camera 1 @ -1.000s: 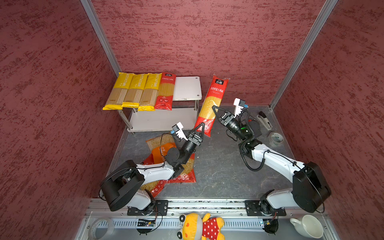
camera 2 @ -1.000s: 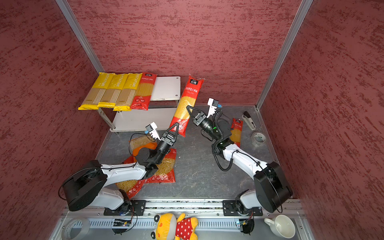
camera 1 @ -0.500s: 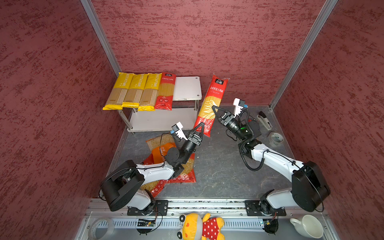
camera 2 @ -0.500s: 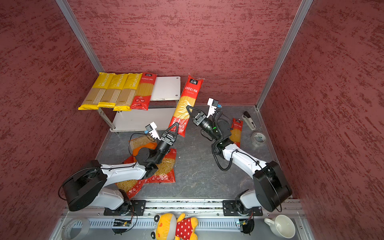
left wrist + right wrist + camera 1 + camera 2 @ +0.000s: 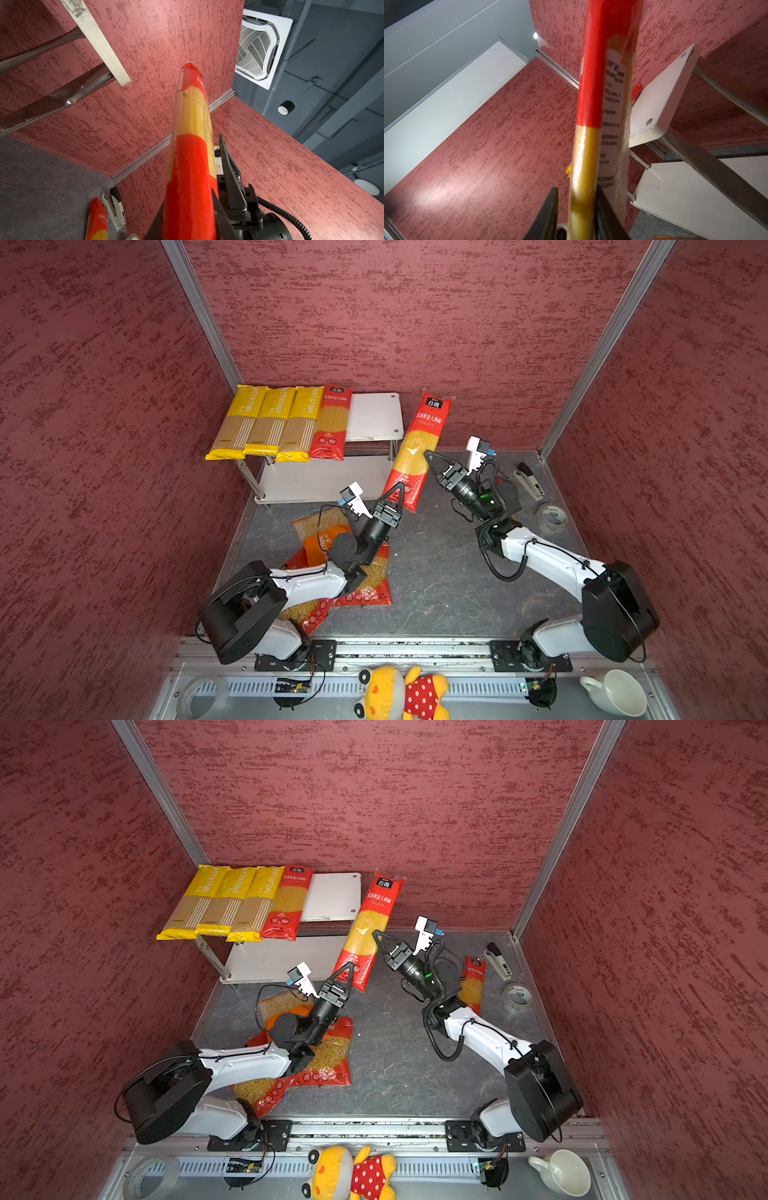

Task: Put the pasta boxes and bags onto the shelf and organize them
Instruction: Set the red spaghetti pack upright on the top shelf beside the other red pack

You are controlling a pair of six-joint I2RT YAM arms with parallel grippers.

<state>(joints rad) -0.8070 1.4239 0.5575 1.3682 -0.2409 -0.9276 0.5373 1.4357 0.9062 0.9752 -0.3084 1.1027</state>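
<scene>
Keep your left gripper (image 5: 397,490) clamped on the lower end of the red spaghetti pack (image 5: 419,443), which leans toward 1 o'clock just beside the shelf (image 5: 376,416). Then swing it to the bare top board at 11 o'clock. A second ago your right gripper (image 5: 429,458) pinched mid-pack; its jaws now sit loose around it.

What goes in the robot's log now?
left gripper: shut on red spaghetti pack | right gripper: open | shelf: four packs
</scene>
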